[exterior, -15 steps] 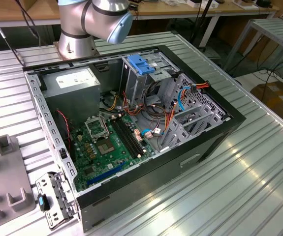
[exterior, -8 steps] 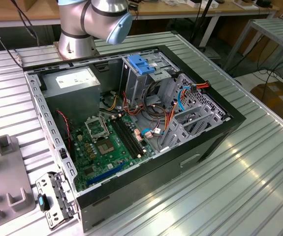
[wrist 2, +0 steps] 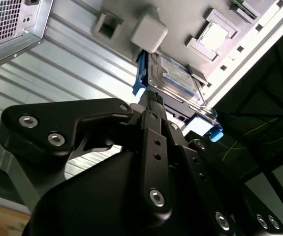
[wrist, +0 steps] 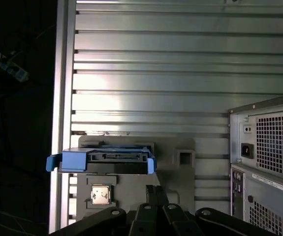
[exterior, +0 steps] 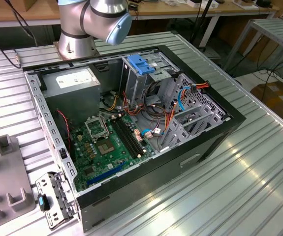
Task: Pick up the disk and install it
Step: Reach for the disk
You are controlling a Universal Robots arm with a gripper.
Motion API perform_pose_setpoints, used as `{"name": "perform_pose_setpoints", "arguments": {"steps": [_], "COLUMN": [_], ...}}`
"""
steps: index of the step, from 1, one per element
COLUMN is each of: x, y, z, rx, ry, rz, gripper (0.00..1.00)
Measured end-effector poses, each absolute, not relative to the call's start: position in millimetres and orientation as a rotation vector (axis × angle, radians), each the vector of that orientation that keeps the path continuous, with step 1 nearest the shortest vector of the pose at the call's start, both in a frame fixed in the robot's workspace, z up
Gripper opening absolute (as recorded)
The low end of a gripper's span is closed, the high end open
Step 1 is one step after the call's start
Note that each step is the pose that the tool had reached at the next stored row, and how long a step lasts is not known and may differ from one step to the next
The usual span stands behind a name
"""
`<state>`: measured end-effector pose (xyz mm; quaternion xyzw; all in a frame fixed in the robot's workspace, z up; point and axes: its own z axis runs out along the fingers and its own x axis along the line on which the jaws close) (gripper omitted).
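The disk (wrist: 104, 162) stands upright on a grey fixture plate (wrist: 180, 147), dark-bodied with blue side rails sticking out at both ends. In the second wrist view the disk (wrist 2: 178, 73) shows its white and blue label, held between raised grey blocks of the plate. My gripper (wrist: 155, 191) hangs above the plate, off to one side of the disk and not touching it. Its two black fingers (wrist: 149, 196) stand close together with nothing between them. In the second wrist view the gripper (wrist 2: 152, 96) ends just short of the disk's near edge.
The open computer case (exterior: 215, 132) lies on the ribbed metal table (exterior: 239, 187), with a blue-topped drive cage (exterior: 141, 64), a grey power supply (exterior: 75, 81) and a motherboard (exterior: 107, 142) inside. The case's rear panel (wrist: 267, 157) stands beside the fixture. The table edge (wrist: 65, 98) is near the disk.
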<state>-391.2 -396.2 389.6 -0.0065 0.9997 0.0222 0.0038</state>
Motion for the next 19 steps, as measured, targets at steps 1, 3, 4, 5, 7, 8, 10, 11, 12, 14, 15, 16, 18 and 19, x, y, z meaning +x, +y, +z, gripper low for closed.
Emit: {"name": "perform_pose_setpoints", "arguments": {"steps": [1, 3, 4, 5, 7, 8, 10, 11, 12, 14, 15, 16, 18, 19], "x": [-393.2, -397.8, -400.5, -404.7, -411.8, -413.9, -420.4, -429.3, -434.9, -445.3, -447.5, -449.4, -452.4, -454.7], "y": [-396.2, -396.2, -396.2, -396.2, -396.2, -396.2, -396.2, -396.2, -396.2, -396.1, -395.8, -395.3, -393.2, -392.6], "z": [389.5, 389.4, 389.2, 389.2, 389.0, 388.9, 388.8, 388.7, 388.7, 388.5, 388.3, 388.1, 387.6, 387.3], "rx": [-0.020, -0.020, -0.020, -0.020, -0.020, -0.020, -0.020, -0.020, -0.020, -0.020, -0.020, -0.020, -0.020, -0.020], "ry": [3.133, 3.133, 3.133, 3.133, 3.133, 3.133, 3.133, 3.133, 3.133, 3.134, 3.134, 3.134, 3.134, 3.135], "rz": [0.069, 0.069, 0.070, 0.069, 0.069, 0.070, 0.070, 0.069, 0.069, 0.069, 0.069, 0.070, 0.070, 0.069], "gripper": [0.11, 0.11, 0.11, 0.11, 0.11, 0.11, 0.11, 0.11, 0.11, 0.11, 0.11, 0.11, 0.11, 0.11]}}
